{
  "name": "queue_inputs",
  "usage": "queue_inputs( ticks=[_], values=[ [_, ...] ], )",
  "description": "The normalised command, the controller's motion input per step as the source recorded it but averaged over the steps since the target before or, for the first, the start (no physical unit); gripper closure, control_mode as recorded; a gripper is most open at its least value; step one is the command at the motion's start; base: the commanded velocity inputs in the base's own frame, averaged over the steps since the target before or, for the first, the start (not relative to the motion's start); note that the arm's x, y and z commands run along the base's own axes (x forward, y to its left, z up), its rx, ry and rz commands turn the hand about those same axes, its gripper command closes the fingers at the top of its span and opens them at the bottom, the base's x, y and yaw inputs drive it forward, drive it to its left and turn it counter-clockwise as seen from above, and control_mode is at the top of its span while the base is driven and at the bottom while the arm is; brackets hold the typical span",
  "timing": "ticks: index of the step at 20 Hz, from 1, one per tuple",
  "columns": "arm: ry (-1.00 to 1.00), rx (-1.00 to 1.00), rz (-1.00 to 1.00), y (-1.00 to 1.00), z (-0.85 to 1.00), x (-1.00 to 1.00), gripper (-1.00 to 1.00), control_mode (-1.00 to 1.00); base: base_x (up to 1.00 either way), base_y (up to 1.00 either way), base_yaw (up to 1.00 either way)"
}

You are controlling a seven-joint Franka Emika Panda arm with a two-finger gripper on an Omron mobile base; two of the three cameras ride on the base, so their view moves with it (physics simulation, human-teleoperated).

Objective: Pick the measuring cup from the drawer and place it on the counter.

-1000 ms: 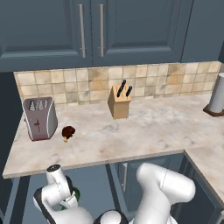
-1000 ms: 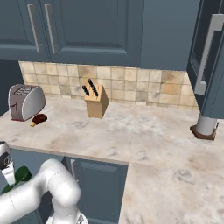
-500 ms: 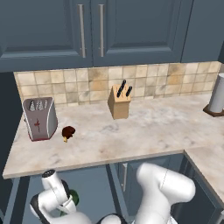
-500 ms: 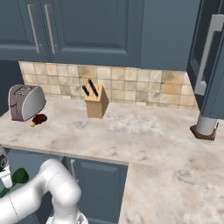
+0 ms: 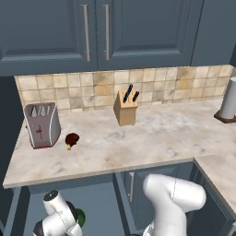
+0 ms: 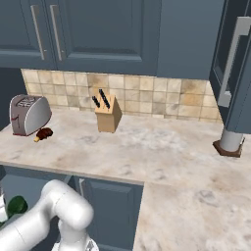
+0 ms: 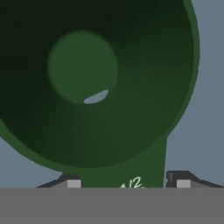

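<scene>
The measuring cup [image 7: 100, 83] sits below the front edge of the table [image 5: 138, 138], down in the drawer [image 5: 99, 203], its green bowl peeking out beside the arm's wrist. In the hand view the bowl looms large, and its flat handle, marked 1/2, runs down between the two fingertips [image 7: 70, 180] of the claw [image 7: 127, 181], one on each side. Whether they press the handle cannot be told. On the table, open marble lies in front of the toaster [image 5: 42, 124], a small brown thing [image 5: 71, 139] beside it.
</scene>
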Motion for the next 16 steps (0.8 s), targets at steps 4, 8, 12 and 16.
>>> queue_inputs(
  ticks=[4,8,12,16],
  values=[
    [-0.07,0.00,0.07,-0.30,-0.02,-0.15,1.00,-1.00,0.00,0.00,0.00],
    [-0.17,0.10,0.16,-0.32,0.69,-0.01,1.00,-1.00,0.00,0.00,0.00],
    [-0.23,0.17,0.17,-0.31,1.00,0.00,1.00,-1.00,0.00,0.00,0.00],
    [-0.09,0.19,0.09,-0.18,1.00,-0.01,1.00,-1.00,0.00,0.00,0.00]
  ],
)
